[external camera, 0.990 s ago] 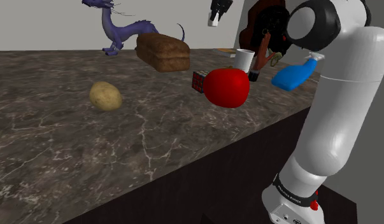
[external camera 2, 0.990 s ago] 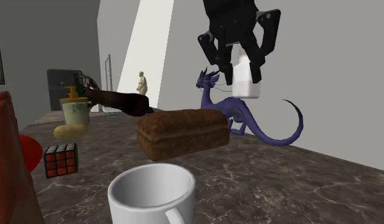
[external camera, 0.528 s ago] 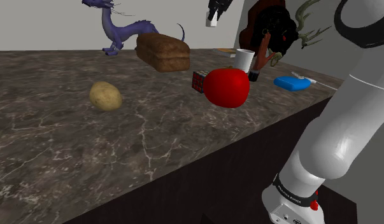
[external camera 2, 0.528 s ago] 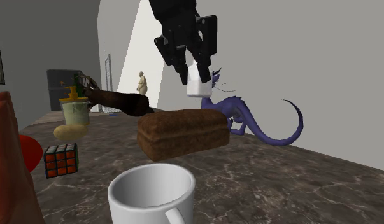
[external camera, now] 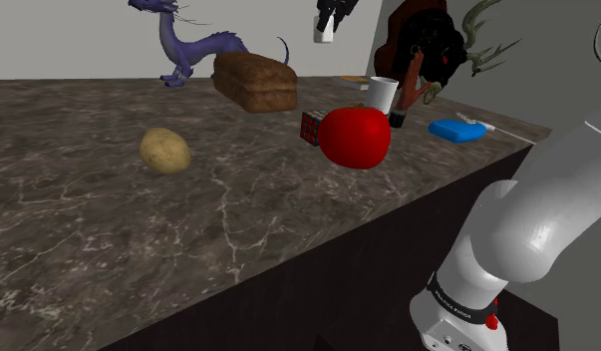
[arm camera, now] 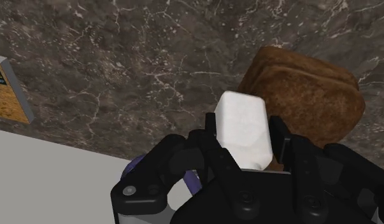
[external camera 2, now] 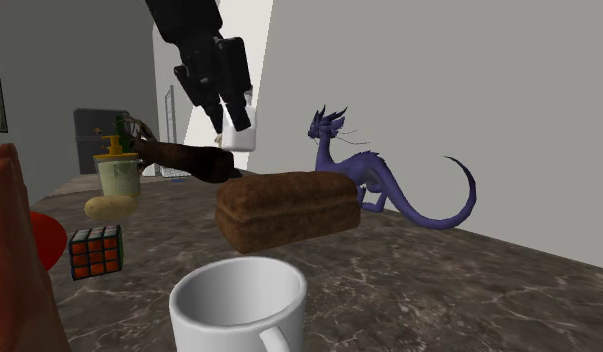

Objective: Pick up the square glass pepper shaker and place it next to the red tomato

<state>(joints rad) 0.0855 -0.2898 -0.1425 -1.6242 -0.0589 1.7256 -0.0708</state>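
My black gripper (external camera 2: 234, 115) hangs high above the marble counter, shut on a plain white square shaker (external camera 2: 239, 133). In the wrist view the shaker (arm camera: 244, 127) sits clasped between the fingers, above the brown loaf (arm camera: 305, 95). In the shoulder view the gripper (external camera: 331, 15) and the shaker (external camera: 324, 33) are at the top edge, above and behind the loaf (external camera: 254, 81). The red tomato (external camera: 355, 137) rests near the counter's front edge, well below the gripper.
On the counter (external camera: 109, 229) lie a potato (external camera: 164, 150), a colour cube (external camera: 310, 127), a white mug (external camera: 382, 94), a purple dragon figure (external camera: 188, 45), a blue object (external camera: 457, 130) and a dark branched ornament (external camera: 428, 55). A flat box (arm camera: 9, 89) lies near the wall.
The gripper, still holding the shaker, has swung across the second exterior view to its left and slightly toward the shoulder view's left. The arm's upper links have moved out of the shoulder view's top right.
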